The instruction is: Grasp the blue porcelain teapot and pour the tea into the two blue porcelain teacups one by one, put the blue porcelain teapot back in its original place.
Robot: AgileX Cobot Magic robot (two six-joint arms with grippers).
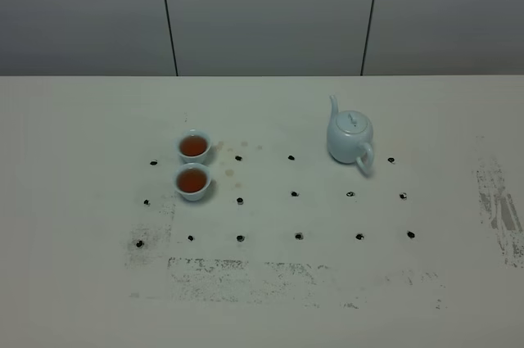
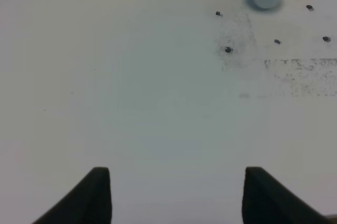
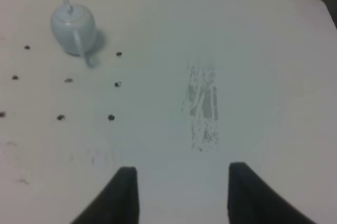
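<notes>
Pale-blue teapot (image 1: 350, 137) upright; spout toward wall, handle toward table's near edge.

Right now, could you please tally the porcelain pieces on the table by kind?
Teapot: 1
Teacups, both holding tea: 2, far cup and near cup
Total: 3
</notes>
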